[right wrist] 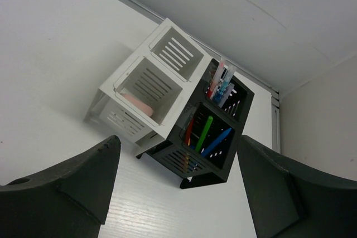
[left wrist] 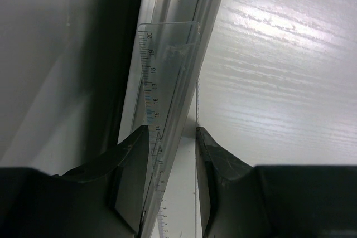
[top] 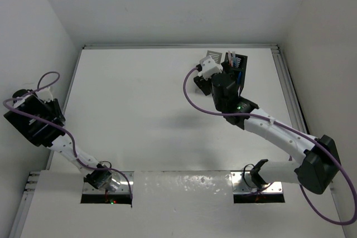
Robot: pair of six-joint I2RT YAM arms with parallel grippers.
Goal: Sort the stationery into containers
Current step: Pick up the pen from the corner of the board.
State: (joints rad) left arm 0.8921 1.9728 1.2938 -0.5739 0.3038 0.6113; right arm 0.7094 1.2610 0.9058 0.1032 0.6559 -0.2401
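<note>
The right arm stretches across the desk. The right pincer is spread wide apart above the white box and black box, which stand touching at the far right. A pink eraser lies in the white box, and pens stand in the black one. The left arm is folded at the desk's left edge. A clear ruler runs between the fingers of the left pincer; I cannot tell if they clamp it.
</note>
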